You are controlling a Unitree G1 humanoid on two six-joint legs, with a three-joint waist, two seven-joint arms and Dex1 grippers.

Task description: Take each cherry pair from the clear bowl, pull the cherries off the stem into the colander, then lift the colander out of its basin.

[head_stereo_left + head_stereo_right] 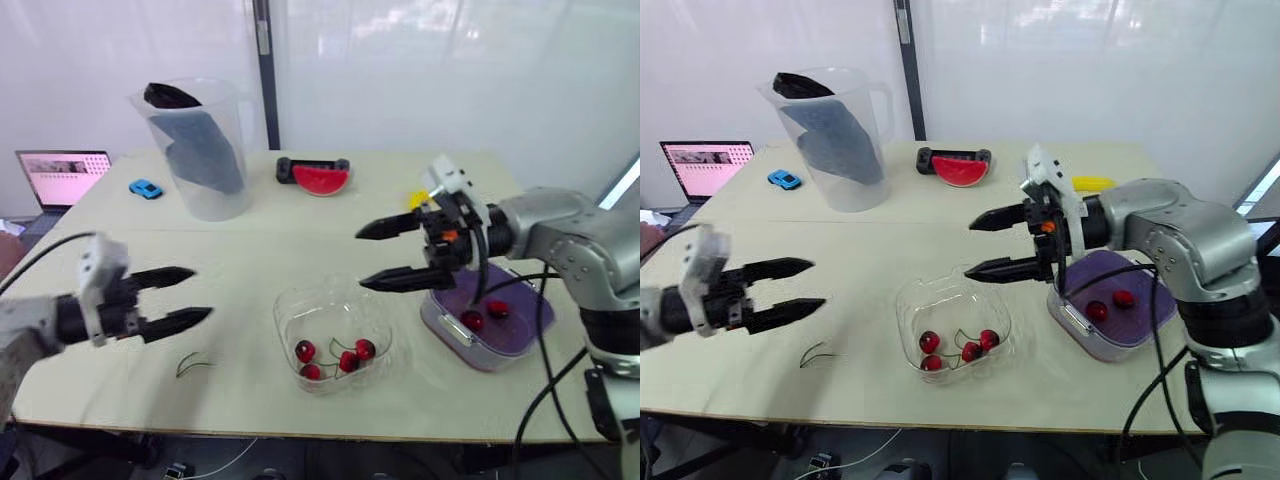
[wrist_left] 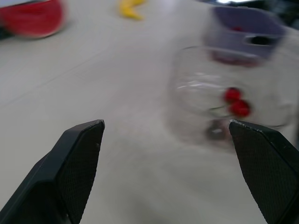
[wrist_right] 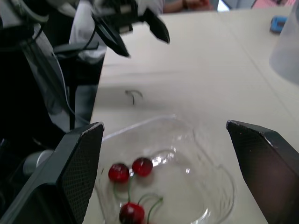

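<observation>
Left eye view: nearest the edge of the surface sits the clear bowl (image 1: 297, 308) with four cherries (image 1: 347, 362) in it. That's probably two pairs, though I can't make out which stems join.

A bare stem (image 1: 195, 362) lies on the surface just left of the bowl. The left gripper (image 1: 200, 294) hovers above it, moderately open and empty, aimed toward the bowl. The right gripper (image 1: 360, 259) hangs above the bowl's far side, spread wide, also empty.

The colander (image 1: 520, 332) is to the right of the bowl in its basin, with two loose cherries (image 1: 473, 321) already in it.

Step in hand, I'd say: pick the next pair.
- Bring the right gripper straight down.
- Narrow the fingers before entry, since the bowl walls are close.
- Pinch at the stem, not the fruit.
- The bowl looks light and may skid if a finger nudges the rim.
- Lift clear, then move over the colander before the left gripper pulls, so the fruit drops inside.

Further back are a pitcher (image 1: 195, 150) and a watermelon slice (image 1: 322, 179), both out of the way.
</observation>
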